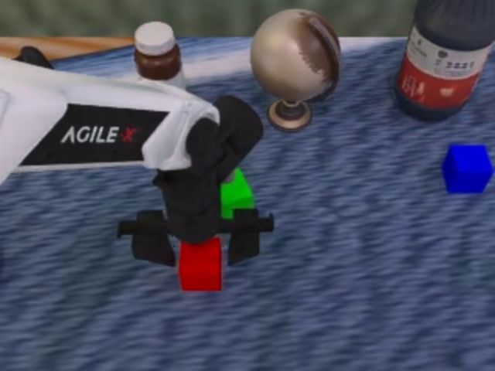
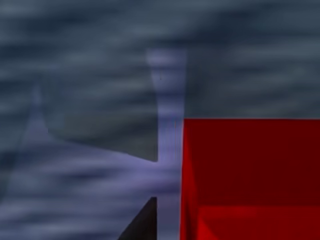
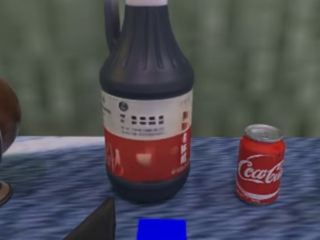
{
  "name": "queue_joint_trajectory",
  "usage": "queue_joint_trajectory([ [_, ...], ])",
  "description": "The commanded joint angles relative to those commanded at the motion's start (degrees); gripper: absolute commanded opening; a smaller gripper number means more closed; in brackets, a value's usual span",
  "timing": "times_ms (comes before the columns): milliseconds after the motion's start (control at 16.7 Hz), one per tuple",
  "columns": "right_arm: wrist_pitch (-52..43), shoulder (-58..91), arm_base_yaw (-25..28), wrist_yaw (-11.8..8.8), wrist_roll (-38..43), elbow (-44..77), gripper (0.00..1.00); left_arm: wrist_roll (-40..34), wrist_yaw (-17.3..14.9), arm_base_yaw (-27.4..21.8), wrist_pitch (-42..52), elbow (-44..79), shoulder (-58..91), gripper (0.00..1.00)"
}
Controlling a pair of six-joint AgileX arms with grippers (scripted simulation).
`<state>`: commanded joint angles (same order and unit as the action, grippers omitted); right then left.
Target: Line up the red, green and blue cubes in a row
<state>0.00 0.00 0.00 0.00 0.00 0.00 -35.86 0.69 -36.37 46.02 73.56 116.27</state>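
Just above the red cube [image 1: 201,264], the left gripper [image 1: 199,241] hangs with its fingers [image 1: 151,243] spread wide, one on each side of the cube's top edge and neither seen to touch it. The left wrist view shows the same: the red cube [image 2: 250,175] fills one corner, with bare blue counter [image 2: 90,100] beside it and only a dark finger tip [image 2: 144,225] at the edge, clear of the cube's face. The white left arm [image 1: 85,131] reaches in from the counter's left side.

Directly behind the red cube, partly hidden under the wrist, sits the green cube [image 1: 236,193]; whether the two cubes touch cannot be told. Well apart from the red cube, toward the counter's right edge, lies the blue cube [image 1: 467,168]. At the back, beyond the red cube, stand a brown bottle [image 1: 158,52] with a white cap, a bronze globe [image 1: 295,58] on a stand, and a large dark bottle [image 1: 445,58] with a red and white label, which is behind the blue cube.

The right gripper [image 3: 95,225] shows only as a dark finger near the blue cube [image 3: 161,229]; its state cannot be told. A red cola can [image 3: 260,164] stands beside the dark bottle [image 3: 146,100].
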Motion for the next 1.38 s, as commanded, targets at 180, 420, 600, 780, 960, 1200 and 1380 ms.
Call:
queue_joint_trajectory([
  [180,0.0,0.0,0.0,0.0,0.0,0.0,1.0,0.0,0.0,0.0,0.0,0.0,0.0,1.0],
  [420,0.0,0.0,0.0,0.0,0.0,0.0,1.0,0.0,0.0,0.0,0.0,0.0,0.0,1.0],
  [600,0.0,0.0,0.0,0.0,0.0,0.0,1.0,0.01,0.0,0.01,0.21,0.17,-0.11,1.0],
  [780,0.0,0.0,0.0,0.0,0.0,0.0,1.0,-0.15,0.03,0.2,4.21,2.74,-1.59,1.0],
  [960,0.0,0.0,0.0,0.0,0.0,0.0,1.0,-0.35,0.03,0.64,10.91,6.28,-4.06,1.0],
  [1200,0.0,0.0,0.0,0.0,0.0,0.0,1.0,-0.32,0.05,0.94,14.47,8.51,-5.99,1.0],
  [1380,0.0,0.0,0.0,0.0,0.0,0.0,1.0,-0.23,0.04,0.63,14.34,8.43,-5.72,1.0],
])
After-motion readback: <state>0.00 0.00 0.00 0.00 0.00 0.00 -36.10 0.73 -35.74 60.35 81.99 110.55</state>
